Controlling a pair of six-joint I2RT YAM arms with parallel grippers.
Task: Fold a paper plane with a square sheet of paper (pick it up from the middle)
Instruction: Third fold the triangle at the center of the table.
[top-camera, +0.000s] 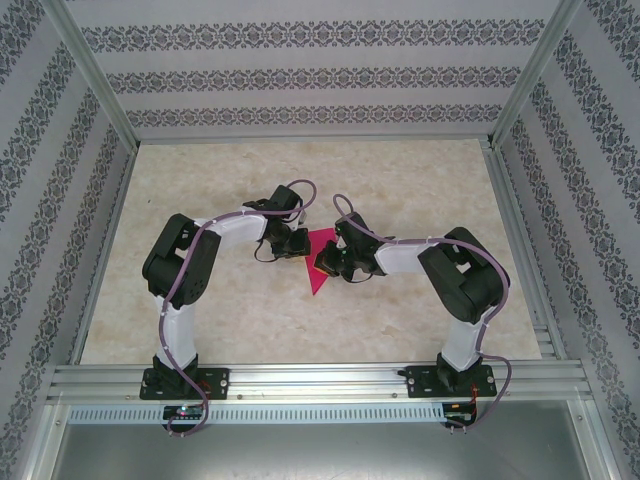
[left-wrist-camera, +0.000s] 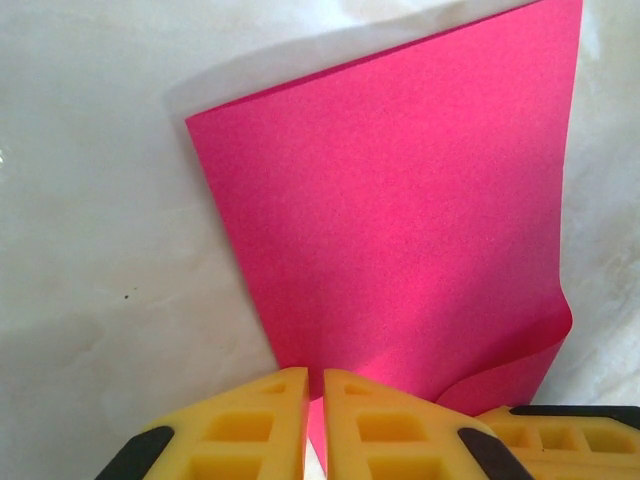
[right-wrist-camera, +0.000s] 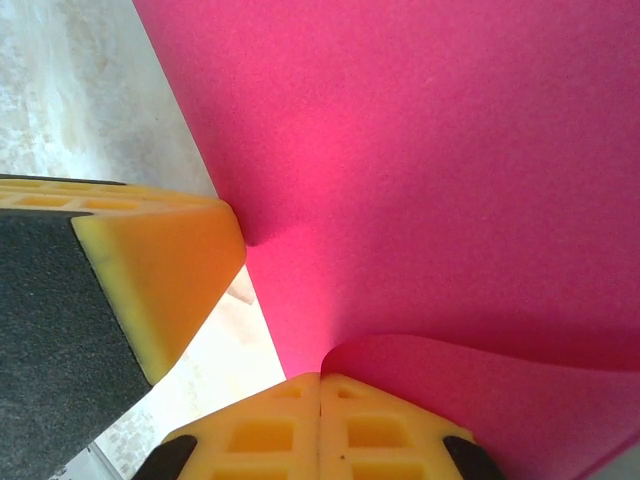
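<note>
- We see the square sheet of paper (top-camera: 320, 268) near the middle of the table (top-camera: 420, 180), between both end effectors, with one edge curling upward.
- The left end effector (left-wrist-camera: 315, 388) is nearly closed and pinches a pink strip of it.
- We find the right end effector (right-wrist-camera: 320, 385) fully closed on the curled edge.

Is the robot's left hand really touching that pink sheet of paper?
Touching. In the left wrist view the pink sheet of paper runs into the narrow slit between the two yellow fingers of the left hand, pinched there.
</note>
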